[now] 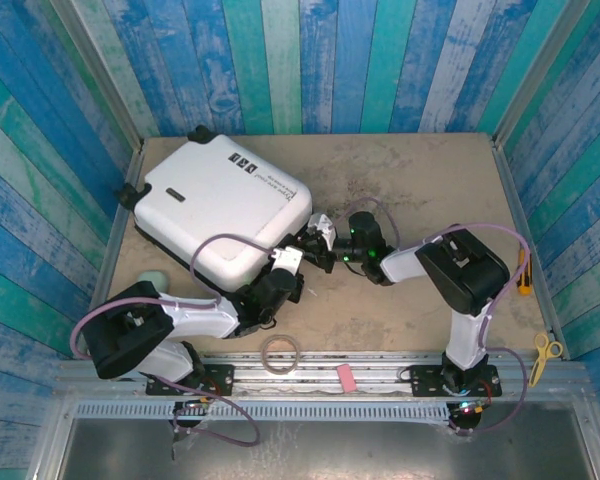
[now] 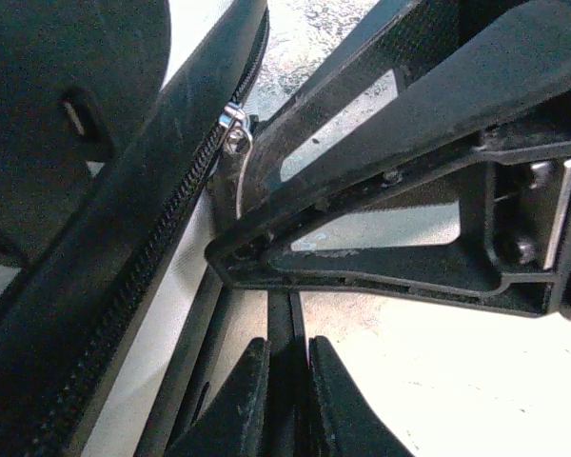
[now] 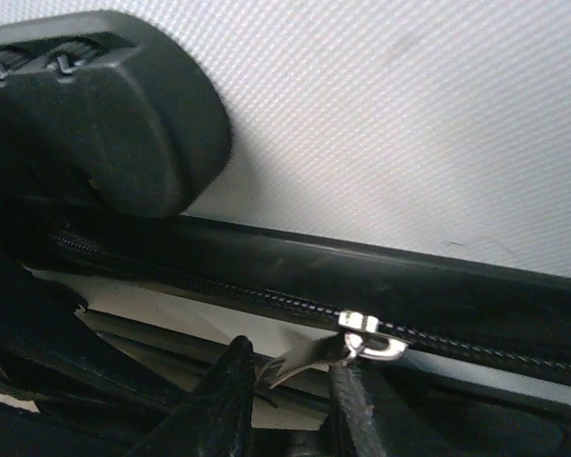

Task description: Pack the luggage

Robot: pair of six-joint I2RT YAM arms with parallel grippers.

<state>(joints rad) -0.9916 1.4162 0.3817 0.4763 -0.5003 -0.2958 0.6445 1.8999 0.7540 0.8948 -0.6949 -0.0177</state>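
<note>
The white hard-shell luggage (image 1: 220, 205) lies closed and flat at the table's back left. Both grippers meet at its near right corner. My left gripper (image 1: 292, 262) is shut on a thin black strip (image 2: 286, 319) beside the black zipper band (image 2: 152, 257); a silver zipper slider (image 2: 233, 119) sits above it. My right gripper (image 1: 322, 238) is at the same edge. Its fingers (image 3: 219, 400) stand apart, either side of the pull tab (image 3: 309, 357) that hangs from the silver slider (image 3: 371, 333). The white shell (image 3: 409, 114) and a black lock block (image 3: 95, 105) rise behind.
A tape roll (image 1: 280, 352) and a pink eraser (image 1: 346, 376) lie at the near edge between the arm bases. Yellow scissors (image 1: 546, 352) and an orange-handled tool (image 1: 525, 272) are at the right rim. A pale green object (image 1: 152, 280) sits left of the luggage. Blue plank walls enclose the table.
</note>
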